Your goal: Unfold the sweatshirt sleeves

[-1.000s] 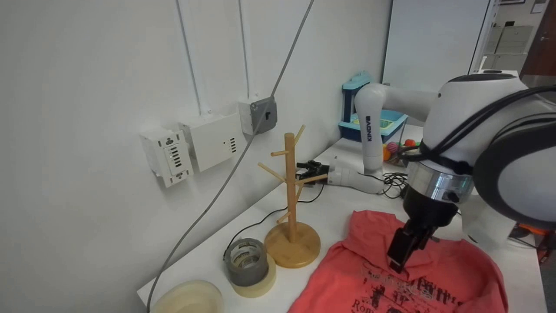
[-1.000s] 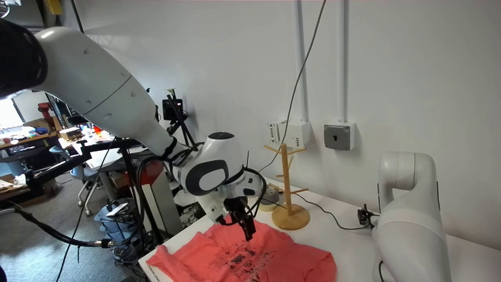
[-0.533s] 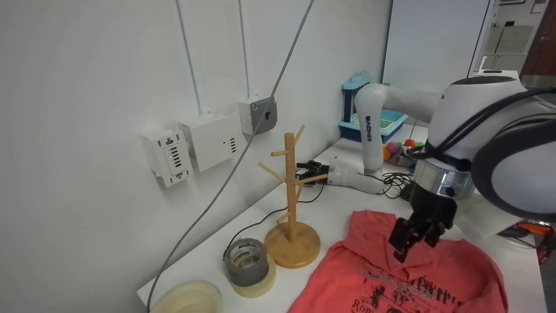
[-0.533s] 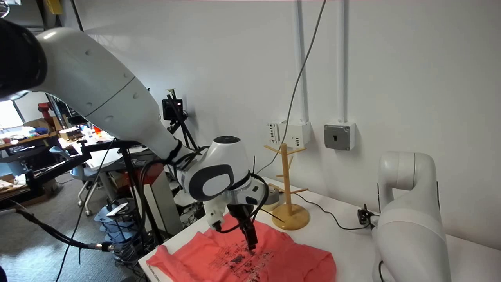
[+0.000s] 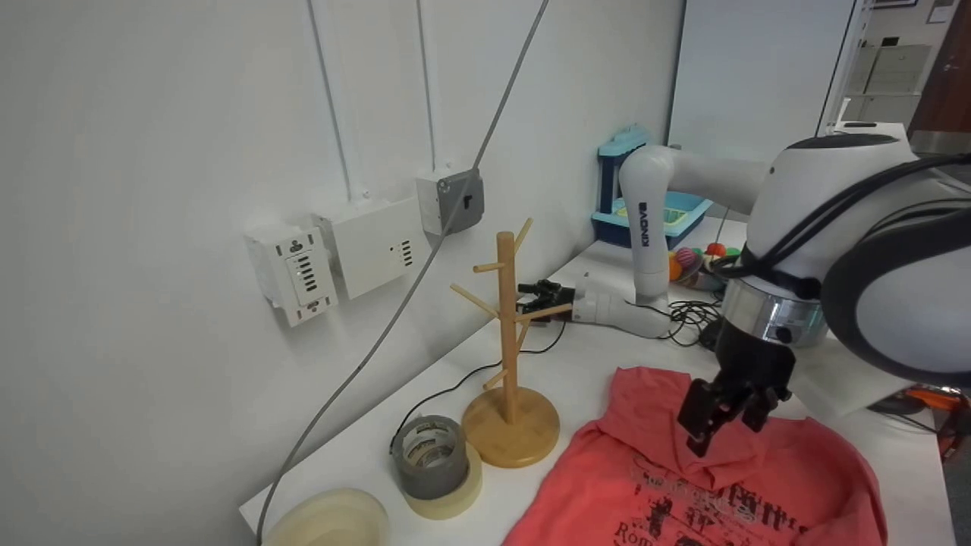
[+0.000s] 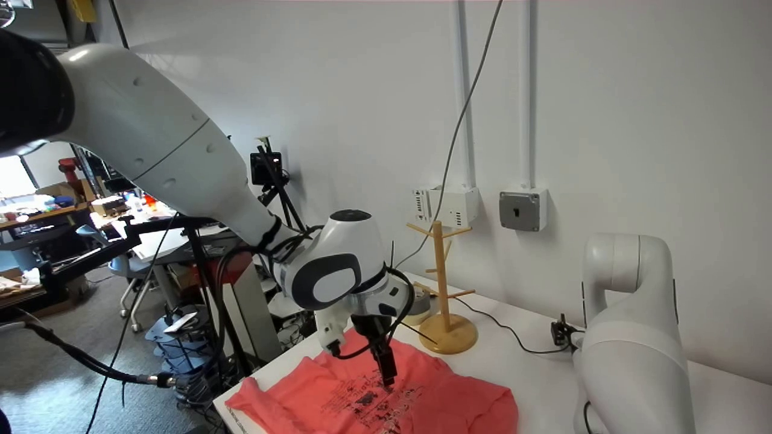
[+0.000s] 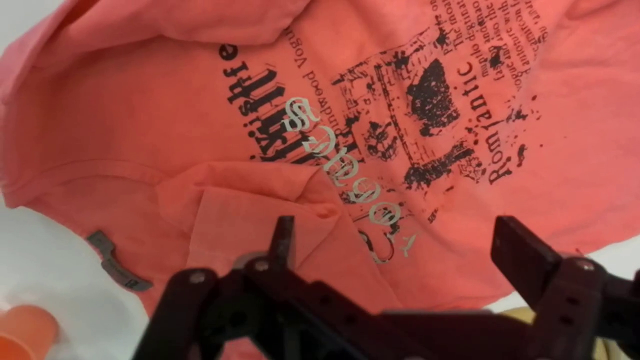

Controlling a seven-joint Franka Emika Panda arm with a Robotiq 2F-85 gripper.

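Note:
The coral-red sweatshirt (image 5: pixel 584 497) lies on the white table with its dark chest lettering (image 6: pixel 371 401) facing up. In the wrist view a sleeve (image 7: pixel 250 215) is folded inward over the collar side, its end lying on the print. Another fold of fabric (image 7: pixel 200 20), apparently the other sleeve, lies across the upper left there. My gripper (image 7: pixel 395 222) stands open above the garment, fingers wide apart, nothing between them. In both exterior views the gripper (image 5: pixel 726 436) hangs over the folded sleeve and lettering, tilted downward. The sweatshirt's lower part is cut off by the frame edges.
A wooden mug tree (image 5: pixel 508 326) stands beside the sweatshirt, with tape rolls (image 5: pixel 432 470) and a cream bowl (image 5: pixel 334 519) further along the wall. A second white arm (image 6: pixel 633 337) rests on the table. An orange cup (image 7: pixel 30 327) shows in the wrist view.
My gripper has shifted slightly and turned, so both its fingers now show apart in an exterior view. Most of this came in the earlier half second. The sweatshirt has not moved.

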